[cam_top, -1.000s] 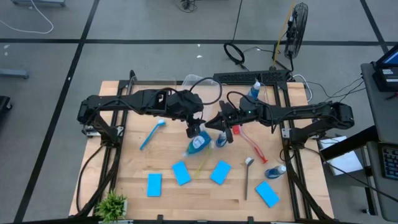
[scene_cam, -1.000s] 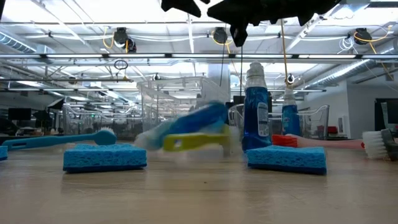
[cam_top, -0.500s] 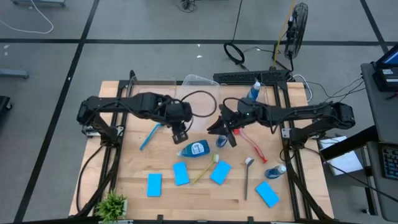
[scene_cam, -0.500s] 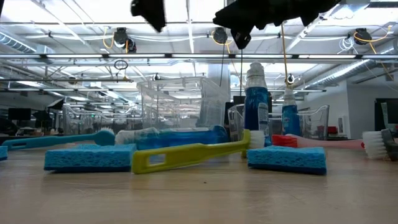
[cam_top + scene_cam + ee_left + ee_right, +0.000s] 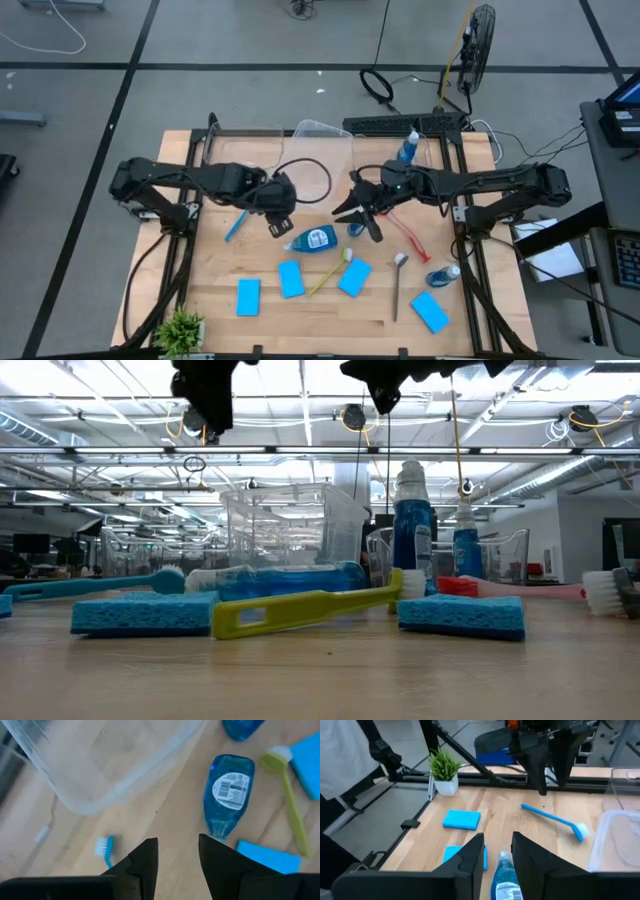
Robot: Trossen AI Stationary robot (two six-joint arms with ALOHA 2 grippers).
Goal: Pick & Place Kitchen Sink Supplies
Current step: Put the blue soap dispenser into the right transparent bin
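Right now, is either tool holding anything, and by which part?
Nothing is held. The left tool stands open and empty above the lying bottle; the right tool hangs open above the upright bottle, not gripping it.

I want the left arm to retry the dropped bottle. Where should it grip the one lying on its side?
Grip the lying bottle across its flat body's narrow sides, coming straight down: it lies label-up, and the yellow brush crowds its base end. The left gripper, jaws open, hangs beside it.

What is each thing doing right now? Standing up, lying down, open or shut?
Left gripper: open, empty.
Right gripper: open, above standing bottle.
Middle bottle: lying down.
Yellow brush: lying flat.
Tub bottle: upright.
Right-edge bottle: upright.
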